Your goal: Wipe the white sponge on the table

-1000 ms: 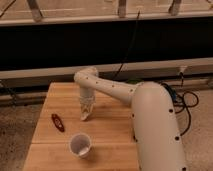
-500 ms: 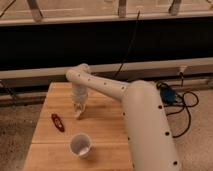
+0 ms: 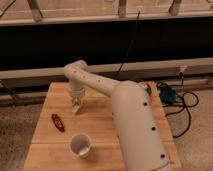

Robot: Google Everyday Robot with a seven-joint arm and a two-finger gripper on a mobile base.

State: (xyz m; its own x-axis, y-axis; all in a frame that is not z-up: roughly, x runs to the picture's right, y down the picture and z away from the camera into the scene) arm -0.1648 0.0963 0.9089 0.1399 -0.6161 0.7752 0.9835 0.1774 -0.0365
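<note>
The light-brown wooden table (image 3: 55, 150) fills the lower left. My white arm reaches from the lower right over it to the far left part. My gripper (image 3: 76, 105) points down at the table top there. A small pale beige lump, the white sponge (image 3: 76, 108), sits at the gripper's tip against the wood, and the gripper is shut on it.
A round white cup (image 3: 80, 144) stands upright near the table's front, in front of the gripper. A small flat dark-red object (image 3: 57, 121) lies to the gripper's front left. Blue gear and black cables (image 3: 172, 95) lie on the floor at the right. A dark wall runs behind the table.
My gripper with the sponge has slid left and slightly toward the table's back edge. The cup and the dark-red object have not moved.
</note>
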